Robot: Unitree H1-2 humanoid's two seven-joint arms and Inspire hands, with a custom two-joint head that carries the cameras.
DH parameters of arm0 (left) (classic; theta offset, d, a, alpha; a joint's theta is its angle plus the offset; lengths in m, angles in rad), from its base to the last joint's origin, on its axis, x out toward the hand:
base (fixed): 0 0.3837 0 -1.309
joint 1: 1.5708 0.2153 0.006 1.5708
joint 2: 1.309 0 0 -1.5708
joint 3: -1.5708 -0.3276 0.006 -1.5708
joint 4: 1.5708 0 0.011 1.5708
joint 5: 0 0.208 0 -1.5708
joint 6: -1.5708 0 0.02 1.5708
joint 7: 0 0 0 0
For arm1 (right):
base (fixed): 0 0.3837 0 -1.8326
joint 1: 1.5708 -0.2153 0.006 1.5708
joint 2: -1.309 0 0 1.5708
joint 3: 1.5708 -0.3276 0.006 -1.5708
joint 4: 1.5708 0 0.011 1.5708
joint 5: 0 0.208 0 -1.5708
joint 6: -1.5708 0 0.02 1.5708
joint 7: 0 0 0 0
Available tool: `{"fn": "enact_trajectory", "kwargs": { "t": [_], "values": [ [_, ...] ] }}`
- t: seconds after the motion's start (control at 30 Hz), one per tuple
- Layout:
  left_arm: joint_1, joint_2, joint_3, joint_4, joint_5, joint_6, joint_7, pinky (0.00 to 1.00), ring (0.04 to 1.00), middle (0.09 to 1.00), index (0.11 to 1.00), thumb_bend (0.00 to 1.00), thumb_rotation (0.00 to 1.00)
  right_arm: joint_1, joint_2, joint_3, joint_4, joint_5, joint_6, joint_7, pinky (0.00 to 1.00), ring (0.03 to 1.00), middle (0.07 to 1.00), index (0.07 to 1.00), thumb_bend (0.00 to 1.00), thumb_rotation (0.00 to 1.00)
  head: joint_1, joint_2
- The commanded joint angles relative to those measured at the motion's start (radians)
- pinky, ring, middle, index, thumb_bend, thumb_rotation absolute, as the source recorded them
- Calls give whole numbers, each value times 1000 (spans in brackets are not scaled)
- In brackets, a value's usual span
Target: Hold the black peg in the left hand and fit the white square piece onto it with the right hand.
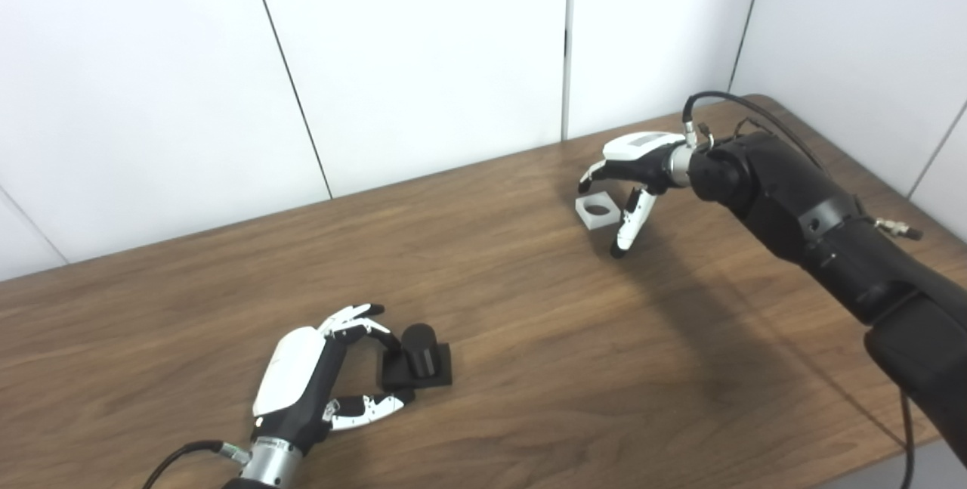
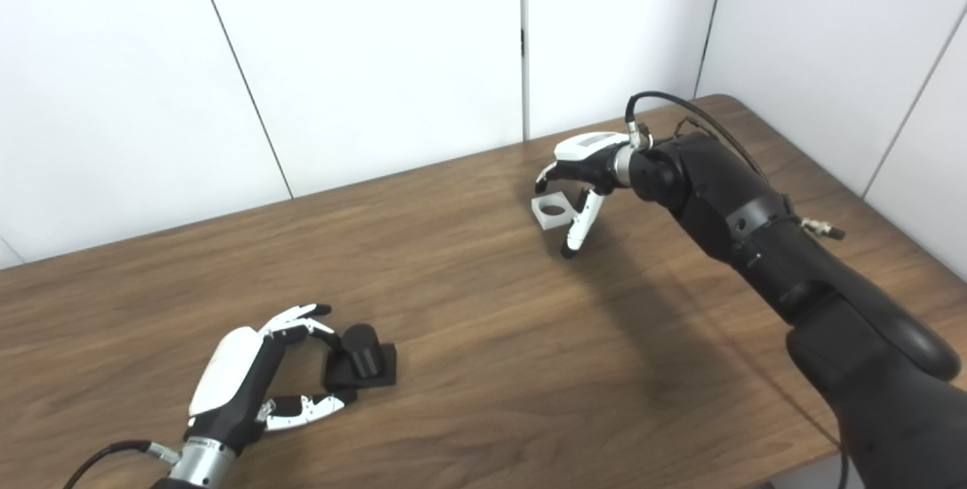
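The black peg (image 1: 419,359), a short cylinder on a square black base, rests on the wooden table (image 1: 529,338) near the front left. My left hand (image 1: 321,372) is open around its left side, fingers above and thumb below the base, tips touching or nearly touching it. The white square piece (image 1: 597,210) with a round hole lies flat at the back right. My right hand (image 1: 631,171) hovers open over it, fingers curled down beyond it and the thumb reaching down on its right side. I cannot tell whether the hand touches the piece.
White wall panels (image 1: 423,58) stand right behind the table's far edge. The table's rounded back right corner (image 1: 763,100) lies near the right arm. A cable (image 1: 725,100) loops above the right wrist. The front edge runs along the lower right.
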Motion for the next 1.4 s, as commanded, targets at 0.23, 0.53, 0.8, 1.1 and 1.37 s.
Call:
{"fn": "enact_trajectory", "kwargs": {
  "t": [0.23, 0.53, 0.8, 1.1, 1.37],
  "values": [
    [-2, 16, -5, 29, 7, 16, -30, 763, 879, 847, 548, 723, 180, -60, -12, -1, -9, -46, 25, -23, 938, 957, 936, 862, 885, 338, 6, 2],
    [8, 20, -5, 18, 12, 17, -31, 764, 879, 847, 552, 726, 183, -34, -9, -2, -34, -75, 34, -51, 994, 961, 913, 700, 743, 250, 8, 7],
    [13, 19, -6, 9, 15, 25, -34, 764, 881, 849, 558, 725, 194, -20, -4, -15, -27, -55, 22, -72, 999, 957, 895, 656, 723, 246, 14, 15],
    [18, 14, -8, -4, 13, 45, -47, 793, 891, 856, 561, 721, 196, -15, 22, -13, -20, -54, 54, -84, 992, 963, 897, 652, 705, 293, 28, 23],
    [17, 16, -11, -6, 14, 54, -48, 809, 899, 863, 565, 715, 217, -32, 52, 2, 15, -59, 57, -93, 983, 951, 902, 672, 727, 318, 32, 26]
  ]
}}
